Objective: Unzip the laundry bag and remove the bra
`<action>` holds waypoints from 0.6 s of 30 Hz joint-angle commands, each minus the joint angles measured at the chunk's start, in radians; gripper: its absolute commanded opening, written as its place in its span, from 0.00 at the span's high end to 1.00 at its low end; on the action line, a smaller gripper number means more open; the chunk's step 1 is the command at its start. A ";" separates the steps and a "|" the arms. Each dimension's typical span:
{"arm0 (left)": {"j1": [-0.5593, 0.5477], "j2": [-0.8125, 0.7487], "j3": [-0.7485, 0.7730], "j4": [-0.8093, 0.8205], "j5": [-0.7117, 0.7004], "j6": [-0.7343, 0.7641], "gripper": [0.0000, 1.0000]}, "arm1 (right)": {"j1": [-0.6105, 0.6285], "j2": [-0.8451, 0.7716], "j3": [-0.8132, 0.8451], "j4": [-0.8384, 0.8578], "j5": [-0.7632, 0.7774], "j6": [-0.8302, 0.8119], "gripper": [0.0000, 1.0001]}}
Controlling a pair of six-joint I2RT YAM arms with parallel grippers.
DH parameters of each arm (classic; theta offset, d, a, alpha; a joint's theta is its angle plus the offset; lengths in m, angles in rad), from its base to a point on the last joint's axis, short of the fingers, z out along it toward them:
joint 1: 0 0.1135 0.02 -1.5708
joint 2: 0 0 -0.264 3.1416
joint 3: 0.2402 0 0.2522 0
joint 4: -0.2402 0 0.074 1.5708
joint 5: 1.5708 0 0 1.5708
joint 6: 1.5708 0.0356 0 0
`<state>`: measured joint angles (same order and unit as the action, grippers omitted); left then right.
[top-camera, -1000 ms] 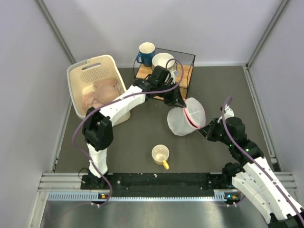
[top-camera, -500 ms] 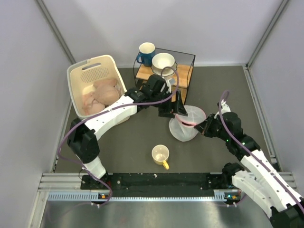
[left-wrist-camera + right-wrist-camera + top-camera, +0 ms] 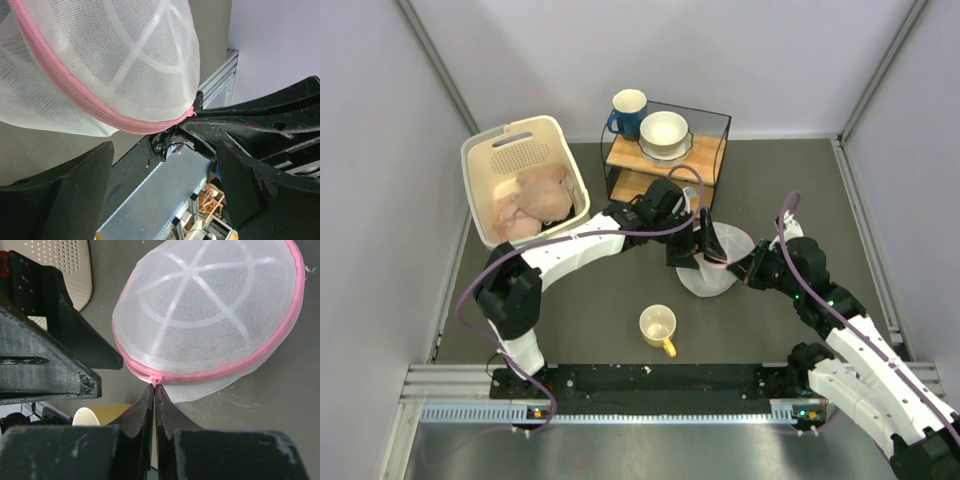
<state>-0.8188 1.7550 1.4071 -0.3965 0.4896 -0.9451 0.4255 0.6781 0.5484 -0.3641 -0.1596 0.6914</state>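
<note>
1. We took the yellow mug (image 3: 657, 325) as our marker. It stood upright on the dark table (image 3: 620, 290), close to the arm bases.
2. The laundry bag (image 3: 720, 262) hung above the table just beyond the mug and to its right, between the two grippers. From the right wrist, its white mesh dome (image 3: 210, 310) faced the camera.
3. The pink zip rim (image 3: 235, 367) ran around the bag. It looked closed along the stretch we could see.
4. The right gripper (image 3: 752, 268) came in from the right of the mug, at the bag's right edge. Its jaws were clenched tight on the pink zip pull (image 3: 155, 378).
5. From the left wrist, we saw that same pinch at the end of the zip (image 3: 192, 111).
6. The left gripper (image 3: 700, 245) hung beyond the mug, at the bag's left edge. Its jaws were released and spread wide, grasping nothing.
7. From the left wrist, the bag (image 3: 100, 60) lay past the fingertips, not between them.
8. The cream basket (image 3: 520, 150) stood well beyond the mug and to its left, with pale peach cloths (image 3: 532, 200) inside.
9. The wire rack (image 3: 665, 160) stood straight beyond the mug, farther off than the bag. A white bowl (image 3: 664, 130) sat on its wooden shelf, and a blue mug (image 3: 627, 108) stood just beside it.
</note>
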 commanded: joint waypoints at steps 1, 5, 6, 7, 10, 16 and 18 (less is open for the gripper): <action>0.001 0.015 -0.019 0.107 -0.008 -0.064 0.12 | 0.018 -0.014 0.002 0.045 0.006 0.000 1.00; 0.000 0.063 0.004 0.127 -0.092 -0.058 0.21 | 0.019 -0.017 -0.001 0.039 0.006 -0.007 1.00; -0.002 0.079 0.012 0.117 -0.098 -0.047 0.27 | 0.019 -0.015 -0.001 0.036 0.009 -0.012 1.00; 0.000 0.084 0.032 0.107 -0.108 -0.038 0.33 | 0.019 -0.017 0.001 0.021 0.009 -0.016 1.00; 0.006 0.069 0.055 0.058 -0.152 0.006 0.74 | 0.018 -0.032 0.004 -0.037 0.041 -0.039 1.00; 0.070 0.017 0.098 -0.030 -0.090 0.132 1.00 | -0.112 -0.067 -0.044 -0.144 0.075 -0.099 1.00; 0.089 0.020 0.111 -0.044 -0.050 0.169 1.00 | -0.136 -0.087 -0.059 -0.148 0.057 -0.104 1.00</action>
<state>-0.7914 1.8370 1.4605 -0.3916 0.4141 -0.8867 0.3576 0.6235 0.5137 -0.4511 -0.1249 0.6308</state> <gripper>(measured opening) 0.026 0.004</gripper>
